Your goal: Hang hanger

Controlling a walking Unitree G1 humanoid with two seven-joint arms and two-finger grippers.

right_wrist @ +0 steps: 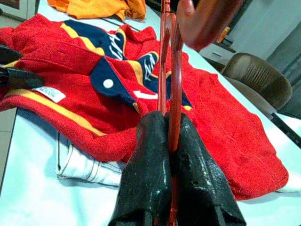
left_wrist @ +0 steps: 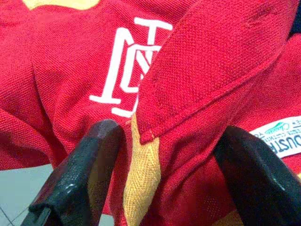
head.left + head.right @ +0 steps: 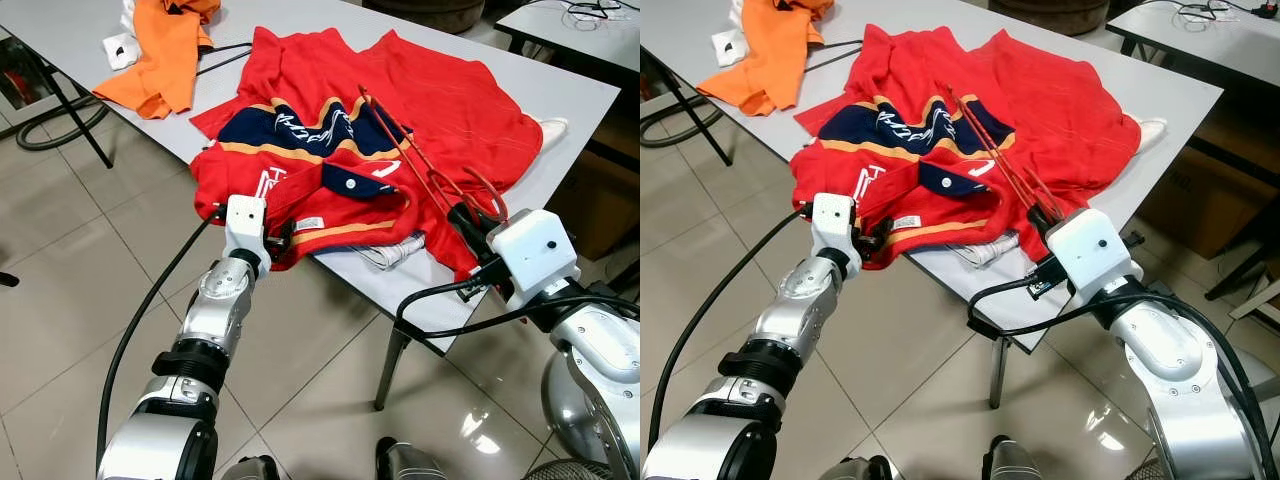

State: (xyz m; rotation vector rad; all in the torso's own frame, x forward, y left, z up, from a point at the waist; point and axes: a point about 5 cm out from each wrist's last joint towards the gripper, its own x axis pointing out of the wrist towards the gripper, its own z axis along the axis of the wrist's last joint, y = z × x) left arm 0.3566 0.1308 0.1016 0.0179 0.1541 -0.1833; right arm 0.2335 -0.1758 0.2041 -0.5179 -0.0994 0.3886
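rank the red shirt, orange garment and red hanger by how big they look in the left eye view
1. red shirt, spread over most of the table
2. orange garment, at the far corner, so distance may shrink it
3. red hanger, thin, held above the shirt, clamped in the right tool

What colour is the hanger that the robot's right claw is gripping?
The hanger is red, seen best in the right wrist view, pinched between the right gripper fingers.

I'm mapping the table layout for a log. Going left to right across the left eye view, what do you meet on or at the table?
Orange garment → left gripper at the red shirt's neckline → red hanger → right gripper shut on the hanger.
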